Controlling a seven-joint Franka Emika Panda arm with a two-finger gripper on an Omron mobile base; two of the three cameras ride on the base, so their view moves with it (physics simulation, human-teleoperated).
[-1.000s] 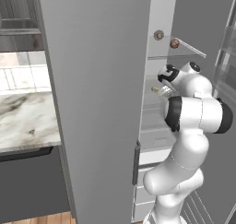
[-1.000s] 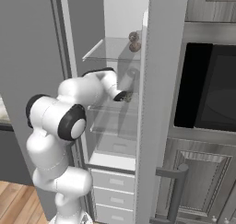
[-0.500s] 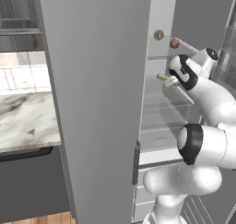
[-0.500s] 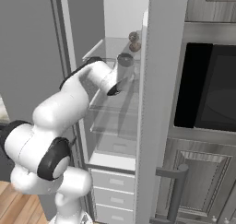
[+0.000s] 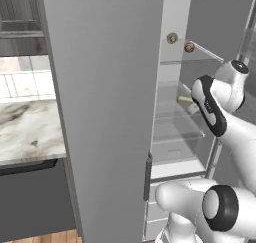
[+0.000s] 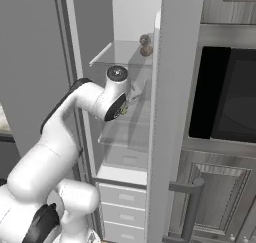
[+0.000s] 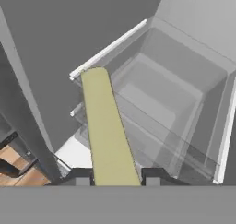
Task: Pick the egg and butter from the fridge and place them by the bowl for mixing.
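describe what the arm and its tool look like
The arm is glossy white with rounded, tube-like links and black bands and caps at the joints. One round cap near the wrist is dark with a grey centre. No loose cables or markings show. The tool has two small dark, blocky fingertips with paler grey faces.

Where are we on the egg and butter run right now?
Nothing looks delivered yet. In hand: the gripper is shut on the butter, held among the shelves of the open fridge. The egg sits on the upper glass shelf beside a round brown item. Left: carry the butter to the bowl, then fetch the egg.
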